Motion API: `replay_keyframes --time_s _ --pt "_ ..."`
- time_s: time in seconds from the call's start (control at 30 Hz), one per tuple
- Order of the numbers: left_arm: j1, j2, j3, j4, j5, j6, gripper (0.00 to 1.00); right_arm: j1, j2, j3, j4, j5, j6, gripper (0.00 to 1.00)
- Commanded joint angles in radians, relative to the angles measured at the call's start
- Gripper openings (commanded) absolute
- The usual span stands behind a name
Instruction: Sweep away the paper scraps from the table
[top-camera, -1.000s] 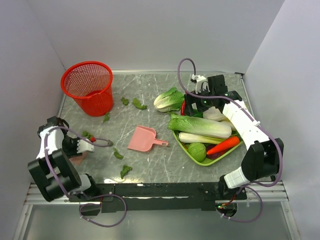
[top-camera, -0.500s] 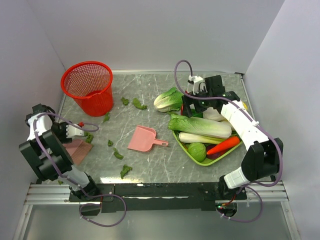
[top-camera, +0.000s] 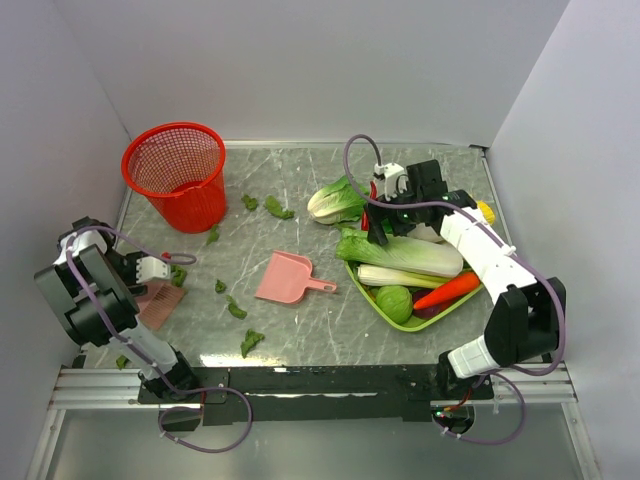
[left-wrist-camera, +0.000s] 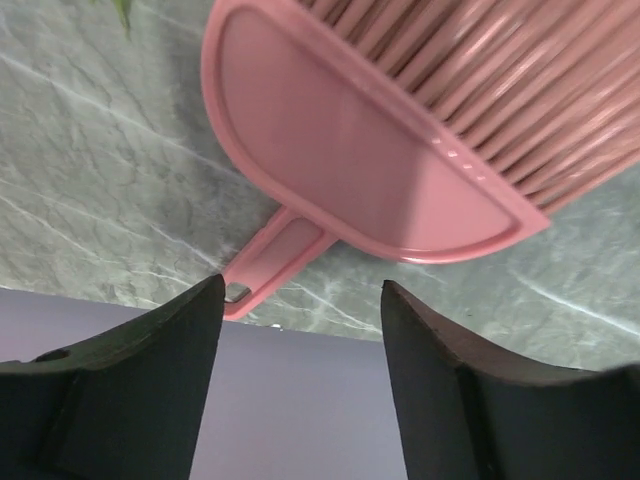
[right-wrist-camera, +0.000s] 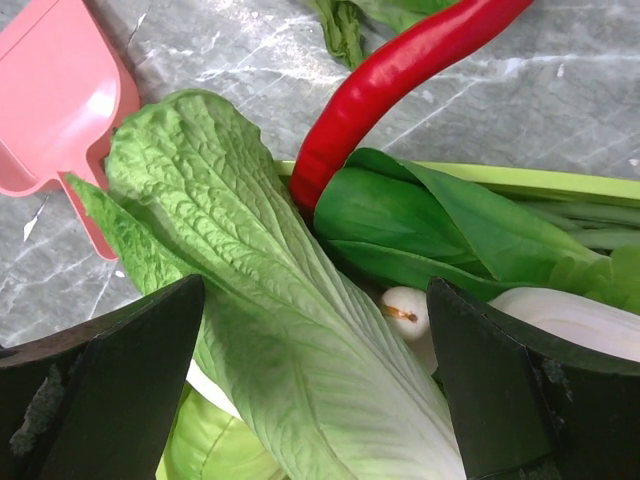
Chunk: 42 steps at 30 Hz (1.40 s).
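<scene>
Several dark green paper scraps lie on the marble table (top-camera: 330, 330): three near the basket (top-camera: 277, 208), one by the left arm (top-camera: 178, 274), others (top-camera: 236, 309) in front of the pink dustpan. The dustpan (top-camera: 288, 278) lies mid-table and also shows in the right wrist view (right-wrist-camera: 50, 100). A pink brush (top-camera: 155, 301) lies flat at the left edge; in the left wrist view (left-wrist-camera: 360, 170) it is just beyond the fingers. My left gripper (top-camera: 145, 272) (left-wrist-camera: 300, 300) is open and empty beside the brush. My right gripper (top-camera: 380, 230) (right-wrist-camera: 315, 320) is open above a pale cabbage (right-wrist-camera: 280, 330).
A red mesh basket (top-camera: 175, 175) stands at the back left. A lime green tray (top-camera: 380, 305) at the right holds cabbages, a carrot and other toy vegetables. A red chili (right-wrist-camera: 400, 80) and bok choy (right-wrist-camera: 440, 230) lie by the right gripper. Another cabbage (top-camera: 337, 199) lies on the table.
My left gripper has pulled back left to the table's edge, and the brush has shifted slightly with it. My right gripper has moved nearer, down over the tray's cabbage.
</scene>
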Motion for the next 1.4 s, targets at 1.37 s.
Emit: replay_keyframes --time_s 1.37 --pt "-0.042 0.017 0.011 0.009 -0.015 0.324 0.63 0.071 -0.011 0.031 0.017 0.062 -0.065 1.00"
